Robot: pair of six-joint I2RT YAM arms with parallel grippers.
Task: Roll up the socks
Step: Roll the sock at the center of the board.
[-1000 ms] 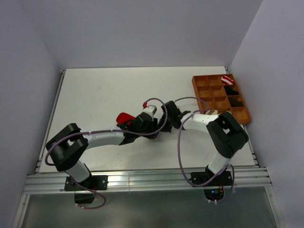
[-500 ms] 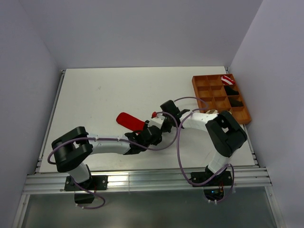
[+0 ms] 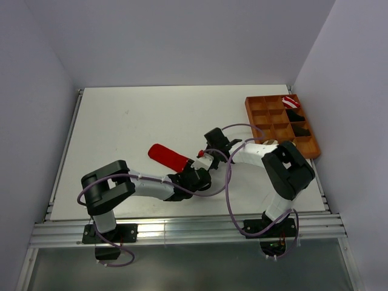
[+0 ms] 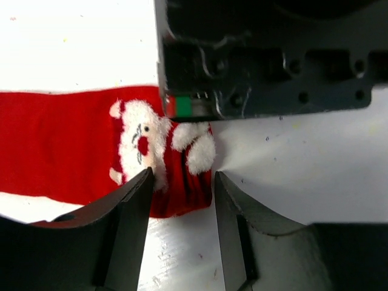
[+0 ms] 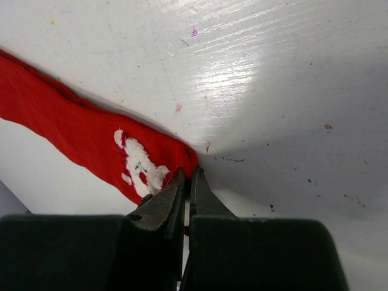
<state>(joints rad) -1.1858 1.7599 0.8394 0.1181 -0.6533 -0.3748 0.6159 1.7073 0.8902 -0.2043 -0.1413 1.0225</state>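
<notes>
A red sock (image 3: 168, 156) with a white Santa mark (image 4: 138, 148) lies stretched flat on the white table. My right gripper (image 5: 188, 173) is shut, pinching the sock's (image 5: 73, 130) end by the mark. Its black housing (image 4: 260, 60) fills the top of the left wrist view. My left gripper (image 4: 182, 179) is open, one fingertip on each side of that same end of the sock (image 4: 60, 145). From above, the left gripper (image 3: 200, 162) and right gripper (image 3: 206, 150) meet at the sock's right end and hide it. Other socks are in the orange tray.
An orange compartment tray (image 3: 257, 106) sits at the back right, holding a red-and-white striped bundle (image 3: 290, 101) and black bundles (image 3: 295, 115). A scrap of tan fabric (image 3: 268, 142) shows by the right forearm. Purple cables loop over both arms.
The red sock was partly hidden under the left gripper; more of it now shows. The left arm has swung right and nearer, its gripper still at the sock's right end.
</notes>
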